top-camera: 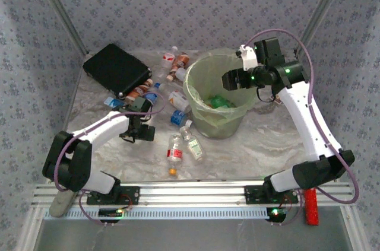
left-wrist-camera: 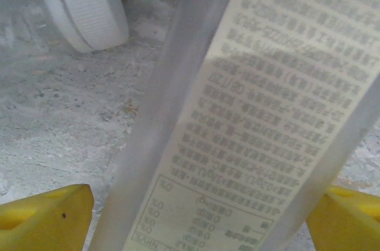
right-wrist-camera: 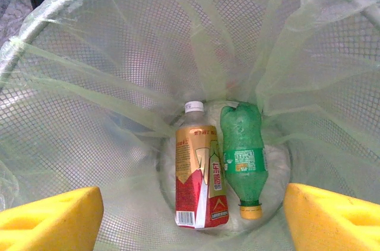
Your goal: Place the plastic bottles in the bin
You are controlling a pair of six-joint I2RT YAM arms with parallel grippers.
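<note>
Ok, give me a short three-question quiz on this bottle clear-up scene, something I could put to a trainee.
1. True or false: the right gripper is holding a bottle.
2. How many bottles lie inside the bin? A none, B two, C five.
3. What sits between the jaws of the left gripper?
Key: 1 false, it hangs open and empty over the bin. 2 B, a red-labelled bottle and a green bottle. 3 a plastic bottle with a white printed label.

We saw a flat black case (top-camera: 116,69) at the marbled tabletop's (top-camera: 261,138) far left corner, and a red object (top-camera: 311,206) by the near rail.
</note>
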